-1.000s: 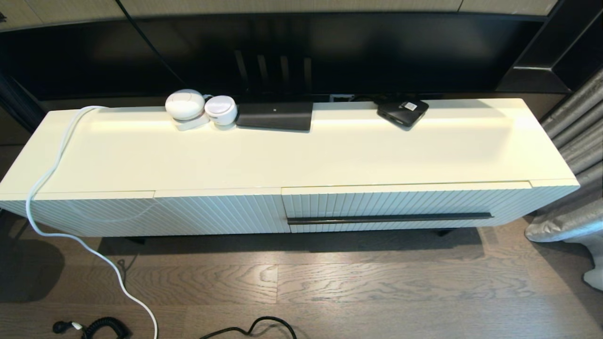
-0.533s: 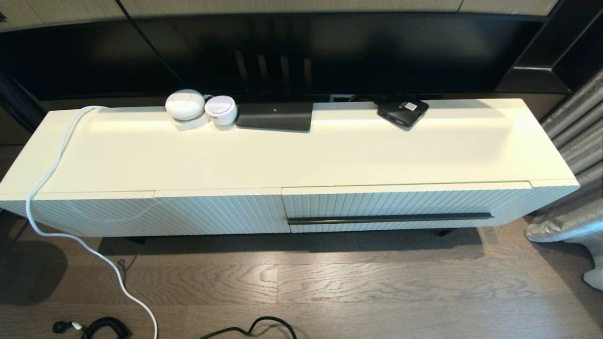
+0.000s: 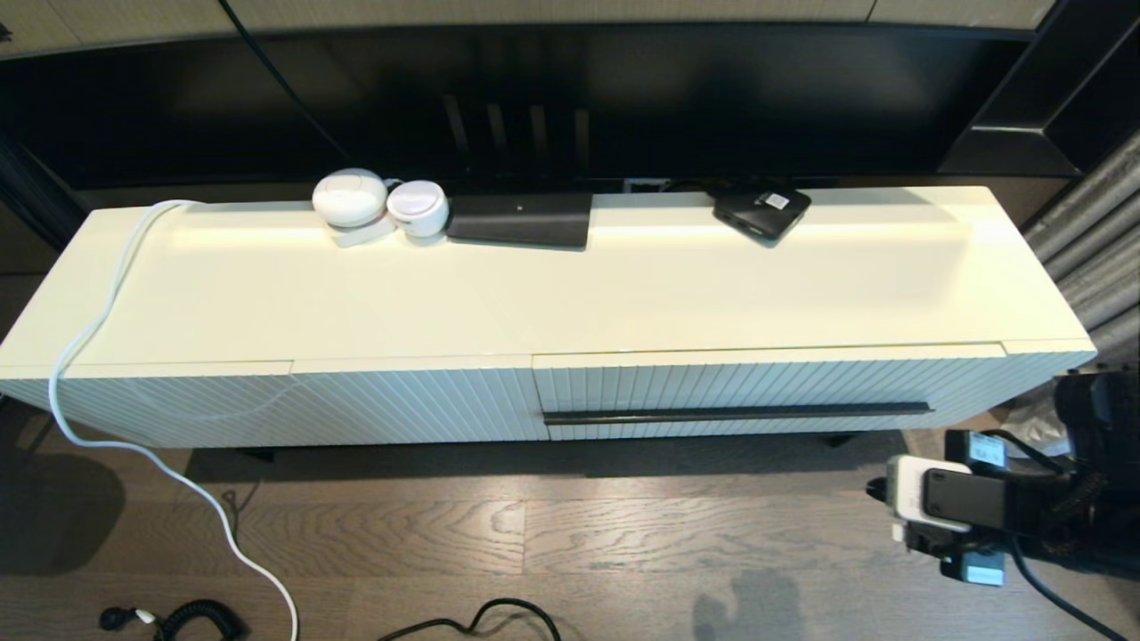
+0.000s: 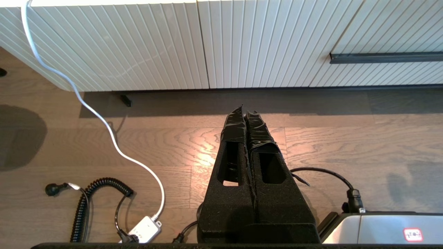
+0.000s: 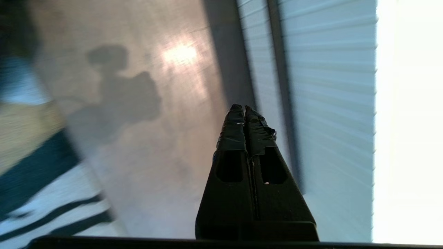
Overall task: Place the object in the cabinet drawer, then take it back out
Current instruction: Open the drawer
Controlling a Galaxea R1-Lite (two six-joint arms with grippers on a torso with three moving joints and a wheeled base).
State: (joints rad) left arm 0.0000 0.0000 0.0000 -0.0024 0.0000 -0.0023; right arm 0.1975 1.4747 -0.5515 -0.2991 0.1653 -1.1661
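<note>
The cabinet drawer (image 3: 766, 387) is closed, its white ribbed front crossed by a long black bar handle (image 3: 737, 412). My right arm (image 3: 980, 507) hangs low over the floor, in front of the cabinet's right end. In the right wrist view the right gripper (image 5: 245, 109) is shut and empty, with the handle (image 5: 280, 69) running just beside its tips. The left gripper (image 4: 245, 110) is shut and empty too, low over the floor, facing the cabinet front left of the handle (image 4: 386, 57). It is outside the head view.
On the cabinet top sit two white round devices (image 3: 350, 198), a flat black box (image 3: 519, 218) and a small black box (image 3: 761, 211). A white cable (image 3: 89, 356) drapes over the left end. Cords (image 3: 191, 619) lie on the floor. Grey curtain (image 3: 1095, 231) hangs at the right.
My right arm has come into the head view at the lower right, where only floor and curtain showed before. The cabinet and the things on it are unchanged.
</note>
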